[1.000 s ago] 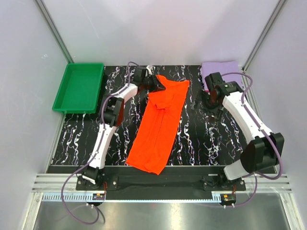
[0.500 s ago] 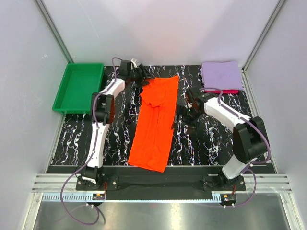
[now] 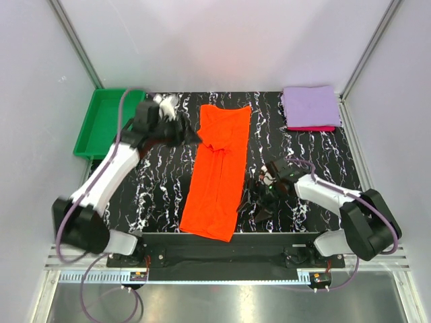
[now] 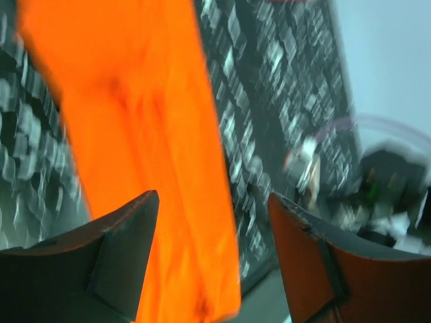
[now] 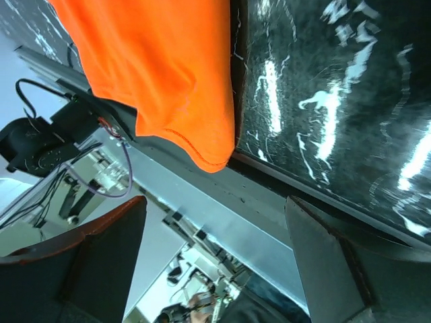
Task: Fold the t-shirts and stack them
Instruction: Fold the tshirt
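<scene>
On my overhead feed the orange shirt (image 3: 219, 171) lies on the worktop (image 3: 296, 155) as a long narrow strip. It runs from the far middle down to the front edge on a slight slant, and its near hem reaches that edge. The lavender shirt (image 3: 310, 105) sits folded in the far right corner on top of the crimson shirt (image 3: 316, 128), of which only a thin strip shows. My left pincer (image 3: 192, 134) is just beside the far left edge of the orange shirt, fingers spread and nothing between them; its wrist feed is blurred. My right pincer (image 3: 259, 202) is low beside the strip's right edge near the hem, also spread and holding nothing. The green tray (image 3: 108, 121) sits at the far left.
</scene>
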